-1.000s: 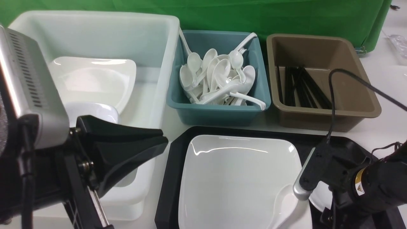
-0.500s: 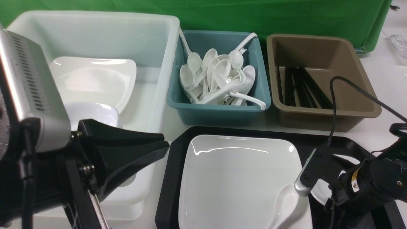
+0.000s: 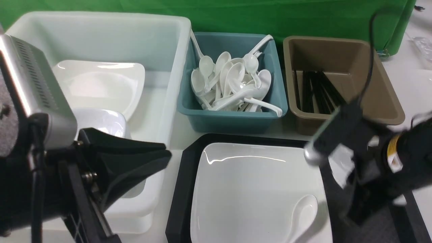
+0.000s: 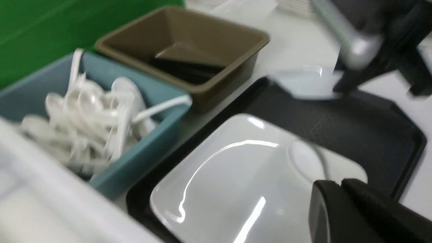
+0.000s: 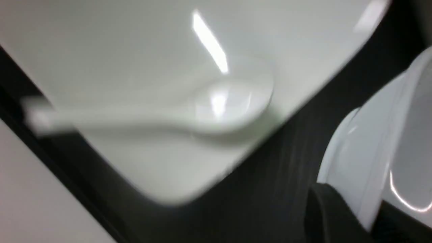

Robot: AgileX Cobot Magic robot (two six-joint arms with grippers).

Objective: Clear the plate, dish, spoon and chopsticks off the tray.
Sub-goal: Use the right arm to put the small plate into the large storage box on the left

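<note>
Dish (image 5: 381, 141) pinched in right fingers (image 5: 330, 216); left fingers (image 4: 337, 209) pressed together.

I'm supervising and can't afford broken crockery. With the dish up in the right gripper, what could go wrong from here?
1. The right gripper pinches the dish by its rim only, above the tray; the blur suggests fast motion, so it could slip and fall.
2. The spoon lies loose on the plate near a corner; lifting the plate first may tip it off.
3. The left gripper hangs by the white tub; the arms might crowd there.
</note>
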